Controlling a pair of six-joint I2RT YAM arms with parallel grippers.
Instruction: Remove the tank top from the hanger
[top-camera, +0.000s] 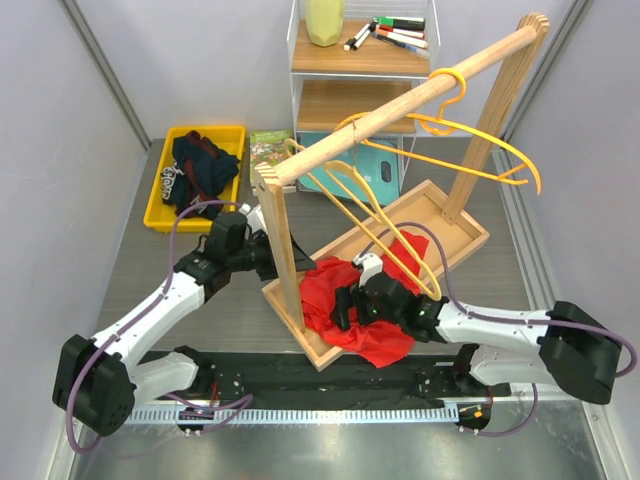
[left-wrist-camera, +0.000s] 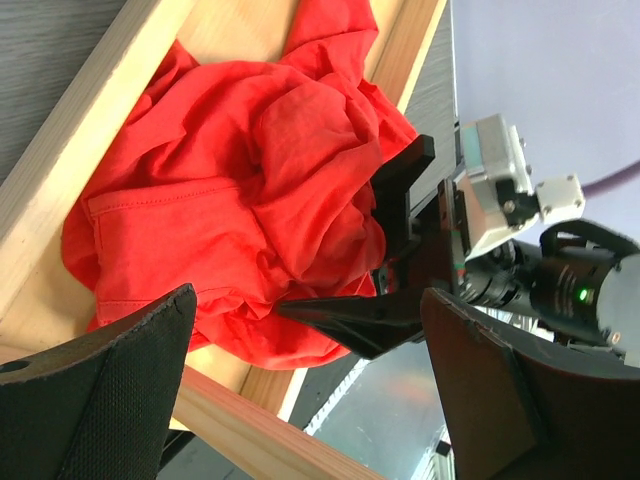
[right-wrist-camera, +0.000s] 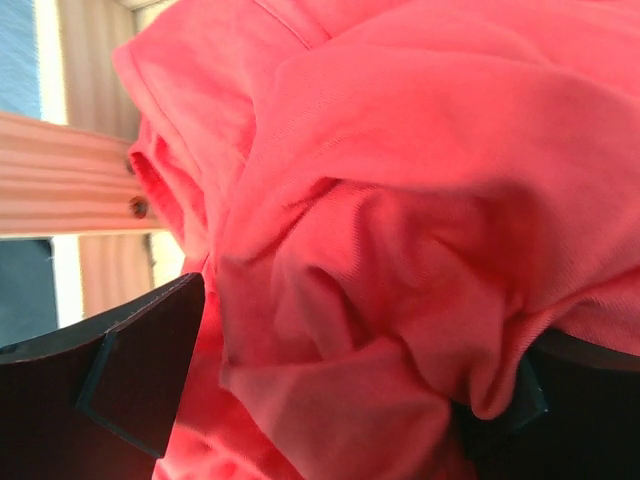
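The red tank top (top-camera: 370, 300) lies crumpled in the wooden base tray (top-camera: 440, 205) of the clothes rack, spilling over its near rim. A yellow hanger (top-camera: 385, 225) hangs from the rod, its lower end reaching down to the cloth; whether any strap is still on it is hidden. My right gripper (top-camera: 348, 303) is open, pressed into the heap, with bunched red fabric (right-wrist-camera: 380, 250) between its fingers (right-wrist-camera: 130, 380). My left gripper (top-camera: 268, 252) is open beside the rack's near post. In the left wrist view, the left gripper (left-wrist-camera: 308, 300) frames the tank top (left-wrist-camera: 220, 190) and the right gripper's black fingers (left-wrist-camera: 395, 200).
One more yellow hanger hangs on the slanted wooden rod (top-camera: 420, 90). The upright post (top-camera: 283, 250) stands between the arms. A yellow bin (top-camera: 160, 215) of dark clothes sits at the back left. A shelf (top-camera: 345, 60) with markers stands behind.
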